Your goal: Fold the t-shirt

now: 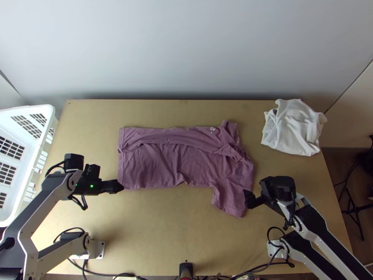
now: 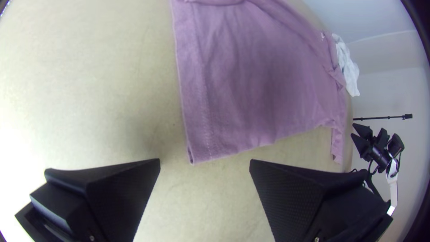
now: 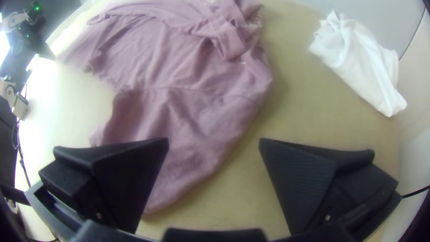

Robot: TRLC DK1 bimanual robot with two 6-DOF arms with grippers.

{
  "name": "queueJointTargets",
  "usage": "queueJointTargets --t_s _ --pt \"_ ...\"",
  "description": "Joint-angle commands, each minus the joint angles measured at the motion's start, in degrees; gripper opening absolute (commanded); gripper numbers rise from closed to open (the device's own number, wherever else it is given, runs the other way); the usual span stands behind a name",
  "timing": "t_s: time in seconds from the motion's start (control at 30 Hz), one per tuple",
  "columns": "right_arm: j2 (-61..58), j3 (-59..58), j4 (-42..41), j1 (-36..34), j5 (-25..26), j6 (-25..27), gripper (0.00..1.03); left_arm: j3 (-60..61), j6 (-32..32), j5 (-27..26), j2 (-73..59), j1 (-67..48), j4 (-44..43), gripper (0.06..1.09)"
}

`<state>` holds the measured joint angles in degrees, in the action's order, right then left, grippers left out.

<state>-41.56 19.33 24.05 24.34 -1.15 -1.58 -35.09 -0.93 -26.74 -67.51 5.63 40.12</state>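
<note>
"T-shirt (image 1: 158, 163) is lying on the table (image 1: 163, 233), between your two grippers sideways and mostly beyond them. How is it at your left?"

"Your left gripper (image 1: 120, 186) is just beside its near hem corner (image 2: 195, 152). In the left wrist view you see this corner between the two tips. The fingers stand apart and grip nothing."

"And at your right?"

"Your right gripper (image 1: 248, 199) also has its fingers wide apart, with nothing held. It is just beside the sleeve (image 1: 229, 200) which points to the near side. In the right wrist view one finger covers part of this sleeve; if it touches, I cannot tell you."

"How does your T-shirt look?"

"It is mauve and spread wide, with hem toward your left arm. The far side is folded over in one long strip, and it becomes bunched at the right end. You can see soft wrinkles in the middle part."

"What else is by you?"

"A crumpled white cloth (image 1: 293, 128) at far right, and a white basket (image 1: 37, 108) at left."
</note>
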Motion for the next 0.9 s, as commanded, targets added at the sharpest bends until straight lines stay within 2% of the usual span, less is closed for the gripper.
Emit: queueJointTargets --t_s 0.0,0.17,0.27,0.37,0.4,0.47,0.6,0.63,0.7,0.73,0.77,0.8,0.87 --pt "-3.53 -0.70 -1.20 -0.87 -3.77 1.94 0.94 1.43 1.10 0.20 -2.98 -0.62 -3.73 1.03" --pt "-8.71 0.36 -1.47 -0.87 -9.31 3.52 0.94 0.99 1.54 0.20 -5.09 -0.62 -5.84 1.03" --pt "-13.81 1.32 -1.38 -1.31 -11.25 4.31 0.98 0.73 1.54 0.20 -5.09 -0.88 -5.75 1.03" --pt "-17.50 4.57 2.31 -3.95 -19.33 6.33 0.98 0.37 1.54 0.20 -5.18 -0.97 -5.75 1.03" --pt "-19.44 6.16 6.01 -4.74 -22.23 7.74 0.98 0.11 1.54 0.20 -5.18 -0.88 -5.75 1.03" --pt "-23.13 6.95 8.03 -5.27 -23.37 10.55 0.97 -0.33 1.54 0.20 -5.44 -0.88 -5.75 1.03" --pt "-27.70 8.00 8.55 -5.18 -23.64 12.40 0.77 -1.56 1.81 0.20 -6.94 -0.97 -5.93 1.03" --pt "-27.96 8.35 8.73 -5.18 -23.73 12.92 0.67 -1.91 1.81 0.20 -7.11 -0.97 -5.93 1.03" --pt "-27.52 9.14 9.17 -5.35 -24.43 13.63 0.28 -2.44 2.16 0.11 -7.20 -1.06 -6.19 0.98" --pt "-26.99 9.23 9.08 -5.44 -24.78 14.07 0.04 -2.61 2.25 0.11 -7.29 -1.06 -6.19 0.91" --pt "-26.55 9.41 9.08 -5.35 -24.78 14.07 0.03 -3.05 2.60 0.02 -7.38 -1.15 -6.37 0.79" --pt "-26.20 9.41 8.99 -5.44 -24.78 14.07 0.03 -3.23 3.57 0.02 -7.38 -1.15 -6.90 0.60" --pt "-26.03 10.02 8.91 -5.53 -24.78 13.63 0.03 -3.93 4.97 -0.24 -7.38 -1.32 -8.13 0.09"
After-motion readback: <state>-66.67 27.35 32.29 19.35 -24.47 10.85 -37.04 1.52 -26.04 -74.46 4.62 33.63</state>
